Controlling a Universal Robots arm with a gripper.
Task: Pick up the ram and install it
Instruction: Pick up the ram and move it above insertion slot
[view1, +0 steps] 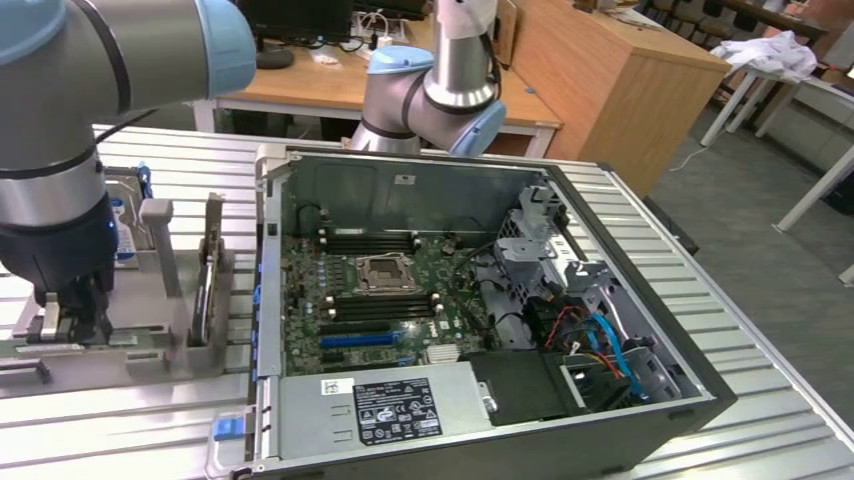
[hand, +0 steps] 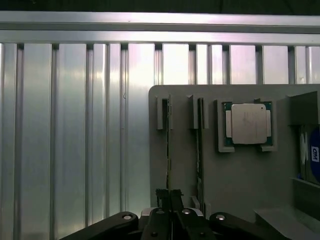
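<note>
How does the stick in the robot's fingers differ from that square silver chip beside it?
The ram stands on edge, long and thin; the chip lies flat, square, silver-topped. The gripper is shut on the ram; the chip is untouched. Both sit in the grey holder.

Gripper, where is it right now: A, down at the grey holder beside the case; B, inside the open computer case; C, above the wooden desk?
A: the gripper sits at the grey holder, closed on the ram standing in its slot.
</note>
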